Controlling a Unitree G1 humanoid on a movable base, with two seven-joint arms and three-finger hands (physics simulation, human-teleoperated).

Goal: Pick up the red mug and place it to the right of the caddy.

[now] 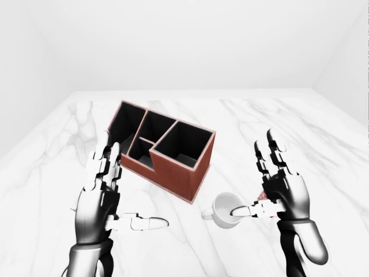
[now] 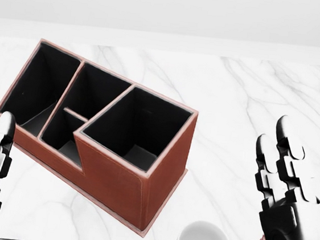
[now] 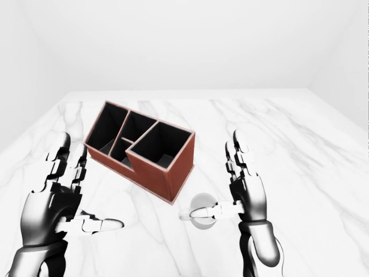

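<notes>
Reaching past the white mug (image 1: 227,209), the right hand (image 1: 281,187), fingers spread and empty, could knock it; the red mug (image 1: 263,196) barely shows behind that hand, right of the caddy (image 1: 163,149). Head view: mug partly hidden. Right-eye view: left hand (image 3: 55,199) open, empty. No writing anywhere

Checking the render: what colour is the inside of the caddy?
Black inside the caddy, best in the head view.

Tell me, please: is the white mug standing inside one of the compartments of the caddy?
No. In the left-eye view the white mug stands on the marble table, outside the caddy, near its lower right corner.
</notes>
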